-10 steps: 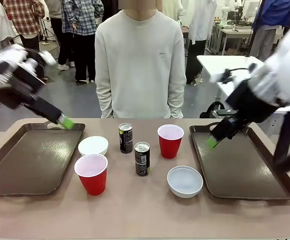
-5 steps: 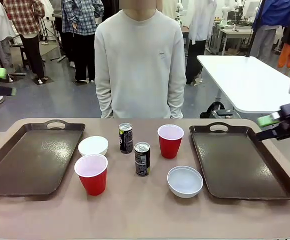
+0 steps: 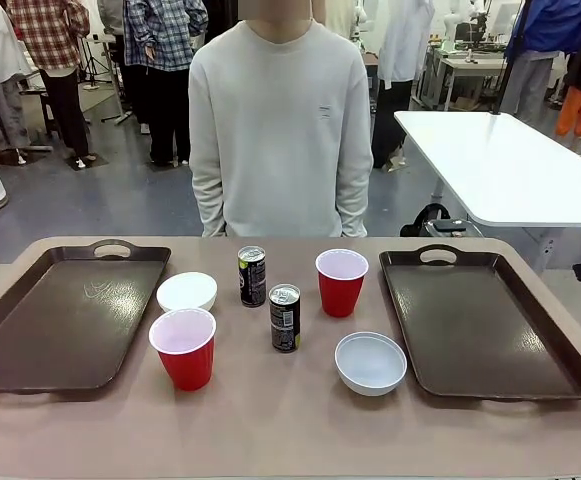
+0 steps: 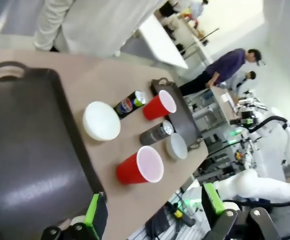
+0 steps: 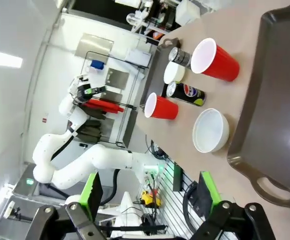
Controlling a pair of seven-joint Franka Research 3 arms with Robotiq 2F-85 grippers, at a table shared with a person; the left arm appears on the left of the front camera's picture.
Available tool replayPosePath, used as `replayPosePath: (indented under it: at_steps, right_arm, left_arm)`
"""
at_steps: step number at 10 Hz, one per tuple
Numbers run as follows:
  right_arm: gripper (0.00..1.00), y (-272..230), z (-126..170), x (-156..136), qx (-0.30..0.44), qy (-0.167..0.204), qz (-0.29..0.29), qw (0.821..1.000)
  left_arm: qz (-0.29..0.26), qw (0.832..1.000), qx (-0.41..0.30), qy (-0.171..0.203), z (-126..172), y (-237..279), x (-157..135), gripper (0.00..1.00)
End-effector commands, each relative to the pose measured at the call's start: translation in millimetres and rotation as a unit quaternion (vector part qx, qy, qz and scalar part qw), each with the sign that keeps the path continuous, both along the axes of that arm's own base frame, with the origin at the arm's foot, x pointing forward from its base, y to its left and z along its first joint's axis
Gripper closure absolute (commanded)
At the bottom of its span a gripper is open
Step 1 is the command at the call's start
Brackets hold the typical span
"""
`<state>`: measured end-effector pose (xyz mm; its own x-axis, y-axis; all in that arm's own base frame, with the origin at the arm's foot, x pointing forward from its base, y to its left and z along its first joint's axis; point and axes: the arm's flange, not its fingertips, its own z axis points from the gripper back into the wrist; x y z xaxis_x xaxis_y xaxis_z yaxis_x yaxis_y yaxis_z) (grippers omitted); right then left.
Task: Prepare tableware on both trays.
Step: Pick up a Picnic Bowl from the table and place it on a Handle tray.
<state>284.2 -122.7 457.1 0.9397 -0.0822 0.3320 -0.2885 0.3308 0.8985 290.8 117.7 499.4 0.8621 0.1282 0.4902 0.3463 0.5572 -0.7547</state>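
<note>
Tableware stands grouped at the middle of the table [image 3: 290, 440], where either arm can reach it. Around the near can [image 3: 285, 318], the far can [image 3: 252, 276] is at 11 o'clock, one red cup [image 3: 183, 347] at 8, the other red cup [image 3: 341, 282] at 2, one bowl [image 3: 187, 291] at 10 and the other bowl [image 3: 371, 362] at 4. The left tray [image 3: 60, 320] at 9 o'clock and the right tray [image 3: 480, 330] at 3 carry nothing yet. The left gripper [image 4: 152, 207] and the right gripper [image 5: 148, 190] hang high, jaws spread wide, grasping nothing, probably to overlook the table before a first pick.
</note>
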Motion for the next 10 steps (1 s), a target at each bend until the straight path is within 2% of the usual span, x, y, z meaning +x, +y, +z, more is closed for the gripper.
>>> replayPosePath:
  at_steps: [1, 2, 10]
  right_arm:
    - [0.00, 26, 0, -17, -0.052, 0.007, 0.010, 0.999]
    - [0.00, 0, 0, 0, 0.000, 0.000, 0.000, 1.000]
    - [0.00, 0, 0, 0, 0.000, 0.000, 0.000, 1.000]
  left_arm:
    - [0.000, 1.000, 0.023, -0.003, 2, -14, -23, 0.00]
    - [0.000, 1.000, 0.000, 0.000, 0, 0, 0, 0.00]
    - [0.000, 1.000, 0.000, 0.000, 0, 0, 0, 0.00]
